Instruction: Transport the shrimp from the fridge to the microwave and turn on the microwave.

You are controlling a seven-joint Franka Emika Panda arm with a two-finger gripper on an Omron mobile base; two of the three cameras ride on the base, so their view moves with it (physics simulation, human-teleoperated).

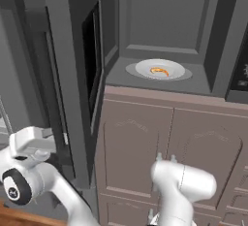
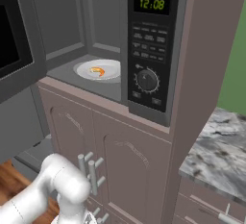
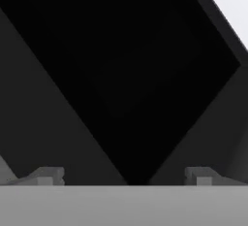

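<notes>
The shrimp (image 1: 159,71) (image 2: 98,71), a small orange crescent, lies on the round white plate (image 1: 145,66) (image 2: 113,67) inside the microwave (image 1: 164,16) (image 2: 153,50). Its door (image 1: 72,74) (image 2: 14,40) is swung wide open to the left. My gripper (image 3: 126,175) is open with nothing between its fingertips (image 3: 48,175), and it faces the door's black glass window (image 3: 121,74) from close up. The white hand (image 1: 30,141) sits low on the left, beside the door's outer face. A tall grey surface (image 1: 19,70) stands left of the door; I cannot tell whether it is the fridge.
The control panel with clock, buttons and a round dial (image 2: 147,80) is on the microwave's right. Brown cabinet doors (image 1: 169,152) (image 2: 120,165) with bar handles lie below. A marble counter (image 2: 216,146) extends at the right.
</notes>
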